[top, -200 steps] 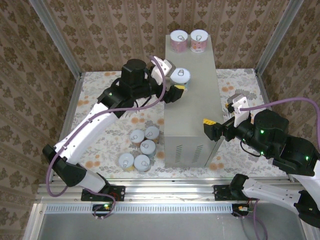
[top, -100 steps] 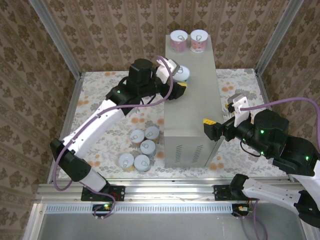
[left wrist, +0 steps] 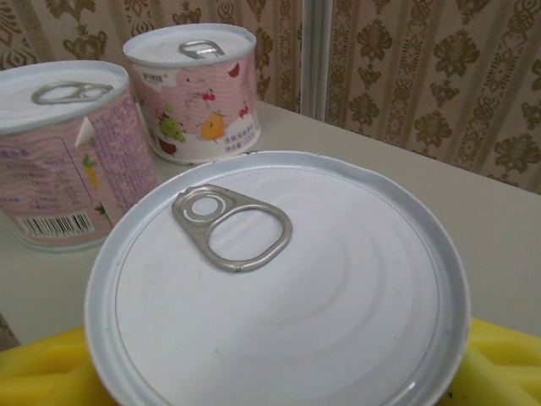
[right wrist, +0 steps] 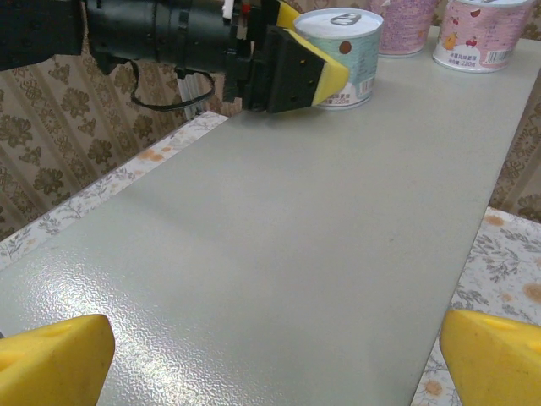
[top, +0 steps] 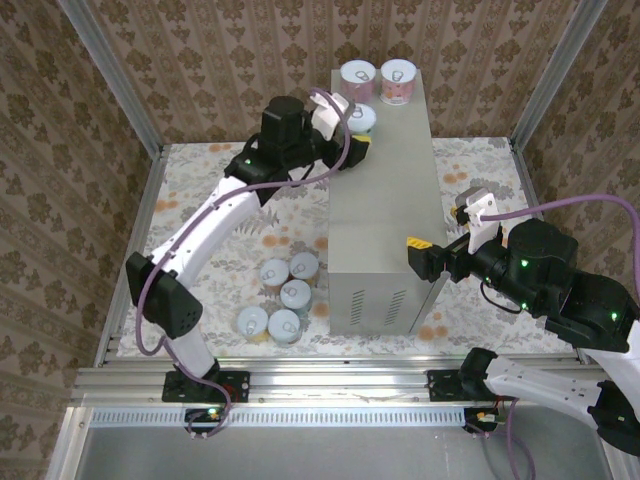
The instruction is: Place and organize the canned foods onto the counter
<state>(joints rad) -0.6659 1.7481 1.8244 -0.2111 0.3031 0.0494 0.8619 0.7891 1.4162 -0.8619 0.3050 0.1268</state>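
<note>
Left gripper (top: pixel 353 129) seemingly clamped on upright teal can (top: pixel 364 118), counter (top: pixel 385 215) far end, pink cans (top: pixel 358 80) just beyond; right gripper (top: pixel 418 257) spread wide, well apart at near end.

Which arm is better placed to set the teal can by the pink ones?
Left: its hand grips the teal can beside the pink cans; the right hand sits open at the near end of the counter.

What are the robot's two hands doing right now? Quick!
Left gripper: closed on the teal can.
Right gripper: open, holding nothing.
</note>
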